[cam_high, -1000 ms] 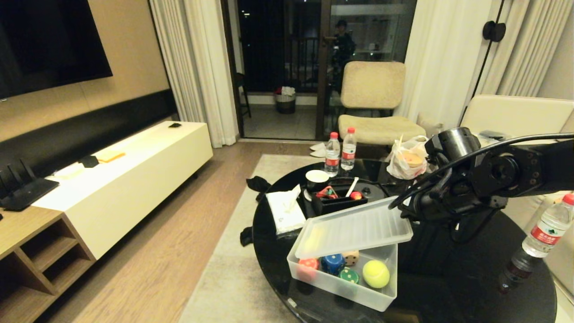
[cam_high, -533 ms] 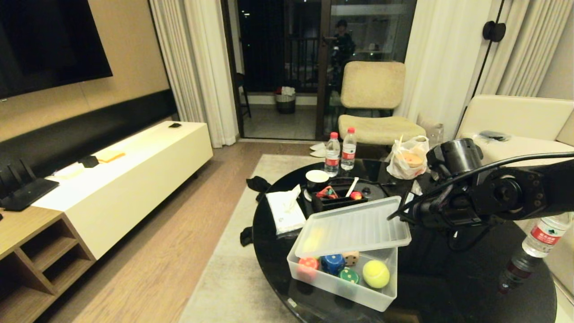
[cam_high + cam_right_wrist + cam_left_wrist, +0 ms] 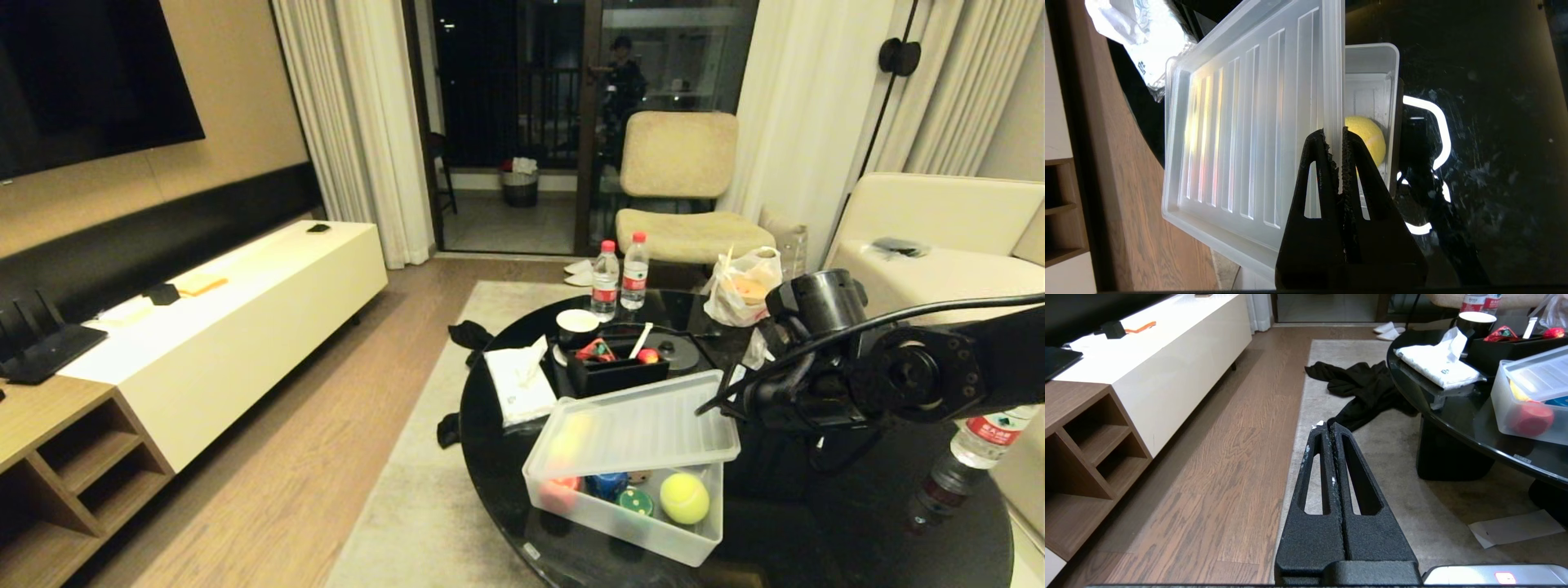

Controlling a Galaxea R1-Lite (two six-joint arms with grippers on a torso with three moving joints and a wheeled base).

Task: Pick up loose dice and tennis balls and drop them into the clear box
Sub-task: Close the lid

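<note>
The clear box (image 3: 620, 529) stands on the round black table near its front edge. In it lie one tennis ball (image 3: 684, 498) and red, blue and green spotted pieces. The pale tan dice (image 3: 641, 477) is nearly hidden under the lid's front edge. My right gripper (image 3: 712, 402) is shut on the right rim of the ribbed lid (image 3: 637, 426) and holds it slanted low over the box. The right wrist view shows that gripper (image 3: 1334, 136) pinching the lid (image 3: 1241, 122), with the tennis ball (image 3: 1370, 139) just beyond. My left gripper (image 3: 1327, 425) is shut and empty, parked low beside the table.
A black organiser (image 3: 616, 371), a tissue pack (image 3: 518, 384), a cup, two water bottles (image 3: 619, 278) and a plastic bag (image 3: 739, 290) crowd the table's far half. Another bottle (image 3: 980, 441) stands at the right edge. Dark clothing (image 3: 1359, 384) lies on the rug.
My right gripper has sunk with the lid, which now sits lower over the box and covers more of the pieces inside. The left arm has not moved.
</note>
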